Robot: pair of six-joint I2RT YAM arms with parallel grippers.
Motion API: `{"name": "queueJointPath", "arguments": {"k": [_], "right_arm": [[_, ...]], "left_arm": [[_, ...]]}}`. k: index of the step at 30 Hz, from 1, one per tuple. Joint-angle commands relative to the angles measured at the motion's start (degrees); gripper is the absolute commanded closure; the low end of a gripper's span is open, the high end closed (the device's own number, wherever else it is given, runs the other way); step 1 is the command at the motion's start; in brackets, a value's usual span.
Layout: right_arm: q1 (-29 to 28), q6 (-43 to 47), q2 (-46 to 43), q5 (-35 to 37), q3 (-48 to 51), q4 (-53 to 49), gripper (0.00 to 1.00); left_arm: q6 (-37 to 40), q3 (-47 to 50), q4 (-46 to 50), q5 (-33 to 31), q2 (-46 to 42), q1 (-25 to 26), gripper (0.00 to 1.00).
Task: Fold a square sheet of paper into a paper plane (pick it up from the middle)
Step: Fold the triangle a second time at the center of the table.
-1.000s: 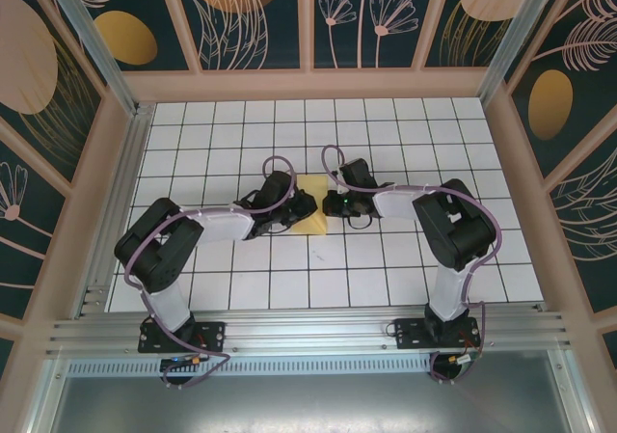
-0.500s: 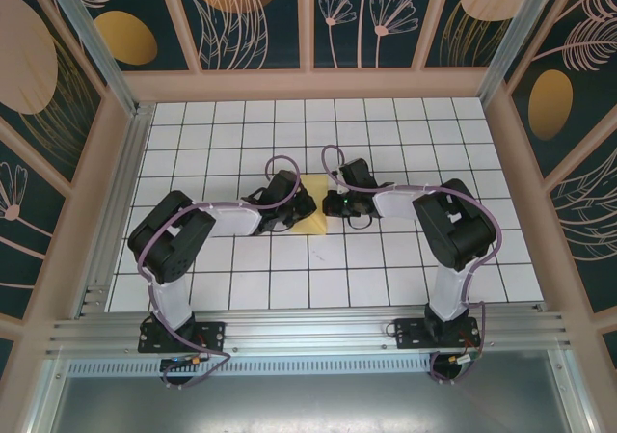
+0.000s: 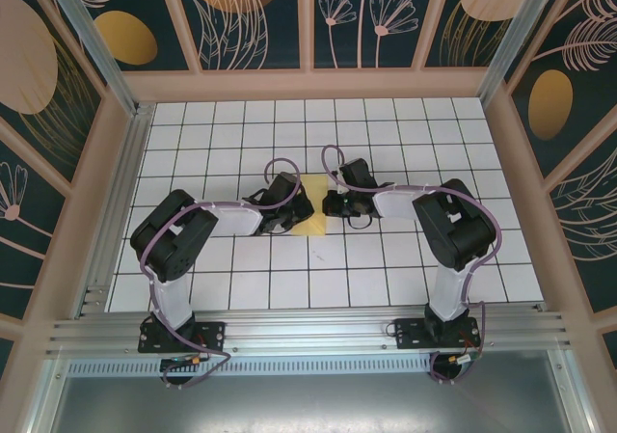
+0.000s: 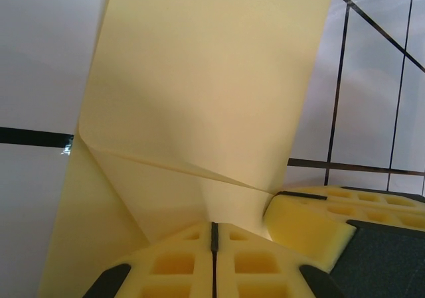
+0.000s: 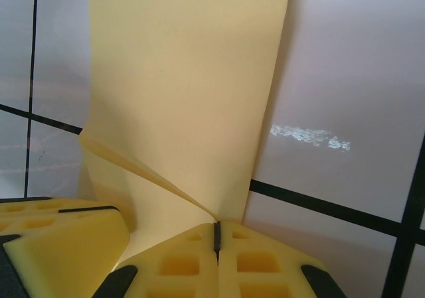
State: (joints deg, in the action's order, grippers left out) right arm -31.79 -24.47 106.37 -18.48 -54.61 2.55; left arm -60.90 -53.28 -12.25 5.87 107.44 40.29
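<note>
paper: the square sheet of paper (image 3: 313,223) sits in the middle of the table (image 3: 405,124), far from the edges, one part lifted.
left gripper (image 4: 214,226): pinching the paper.
right gripper (image 5: 216,226): pinching it too.
feel: I guess light, floppy, tears easily; I'd hold the middle crease.

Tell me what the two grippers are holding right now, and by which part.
Both are shut on the yellow paper: the left gripper pinches its left side, the right gripper its right side, each where a crease runs in.
</note>
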Motion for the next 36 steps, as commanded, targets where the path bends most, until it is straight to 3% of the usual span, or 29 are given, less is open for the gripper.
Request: {"name": "queueJointPath", "arguments": {"k": [1,26,36], "right_arm": [[0.1,0.6,2.5,0.1,-0.8,-2.9,0.96],[1.6,-3.5,-5.8,-6.5,1.0,-1.5,0.72],[1.5,-10.2,-7.7,-10.7,5.8,0.6,0.7]], "left_arm": [[0.5,-1.2,1.7,-0.7,1.4,0.2,0.93],[0.2,-0.3,2.1,-1.3,1.5,0.2,0.93],[0.0,-0.3,1.8,-1.1,1.5,0.2,0.93]]}}
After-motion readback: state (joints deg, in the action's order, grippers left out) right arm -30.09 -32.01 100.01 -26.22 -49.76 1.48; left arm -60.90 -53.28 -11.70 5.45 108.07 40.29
